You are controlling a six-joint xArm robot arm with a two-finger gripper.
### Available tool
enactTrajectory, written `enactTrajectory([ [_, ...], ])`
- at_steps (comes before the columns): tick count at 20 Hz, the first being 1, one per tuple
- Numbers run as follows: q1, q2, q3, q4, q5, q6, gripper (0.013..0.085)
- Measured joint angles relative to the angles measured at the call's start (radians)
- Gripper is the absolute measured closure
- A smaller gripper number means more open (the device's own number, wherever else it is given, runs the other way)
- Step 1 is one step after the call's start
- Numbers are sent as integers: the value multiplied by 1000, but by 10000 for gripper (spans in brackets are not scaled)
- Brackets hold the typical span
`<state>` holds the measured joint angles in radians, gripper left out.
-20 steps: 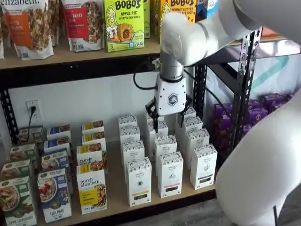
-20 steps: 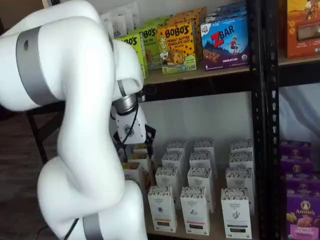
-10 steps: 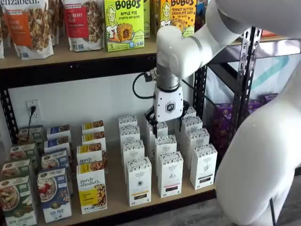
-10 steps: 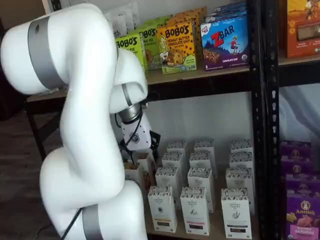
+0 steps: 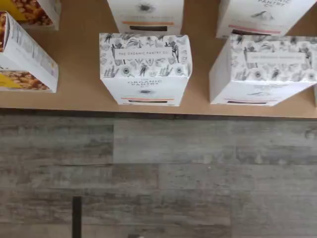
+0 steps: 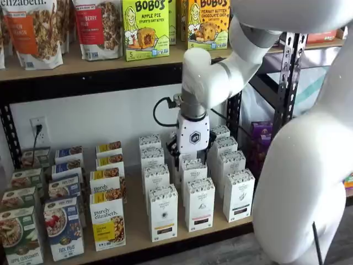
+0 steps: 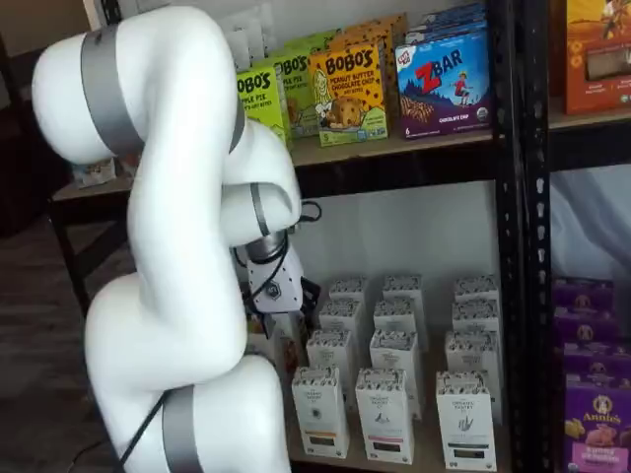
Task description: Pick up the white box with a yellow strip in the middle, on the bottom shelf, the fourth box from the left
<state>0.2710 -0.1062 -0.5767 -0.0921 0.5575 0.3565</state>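
Wrist view looks straight down on the tall slim white carton with a dark speckled top band and a yellowish-tan strip low on its front. It stands upright in the front row of the pale wooden bottom shelf, with its face just behind the shelf's front edge. The grey plank floor lies beyond that edge.

Placement: the white cartons stand in straight files running from front to back, faces outward and with gaps between files. This looks like a retail layout, and it leaves the front carton free on its face and both sides. A wider granola box with a yellow label stands beside it, apart from it. A like white carton stands on its other side, also apart.

Claw: in a shelf view the white-bodied claw with black fingers hangs upright from the arm, fingers down and spread wide, holding nothing. The fingertips are partly masked by cartons, so I judge its height over them only loosely.

Relation: in that view the target carton stands lower and nearer the shelf's front edge than the claw. The claw hovers over the rows behind and one file across. They are near each other but clearly apart, with no contact.

Judgement: this is the approach stage, with the grasp not yet begun.
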Motion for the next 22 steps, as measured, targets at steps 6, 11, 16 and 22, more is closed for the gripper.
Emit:
enactTrajectory([
  [6, 3, 99, -26, 38, -88, -29, 130],
  [11, 12, 185, -55, 63, -160, -42, 130],
  [16, 19, 268, -98, 19, -190, 5, 130],
  [22, 23, 336, -144, 10, -207, 18, 130],
])
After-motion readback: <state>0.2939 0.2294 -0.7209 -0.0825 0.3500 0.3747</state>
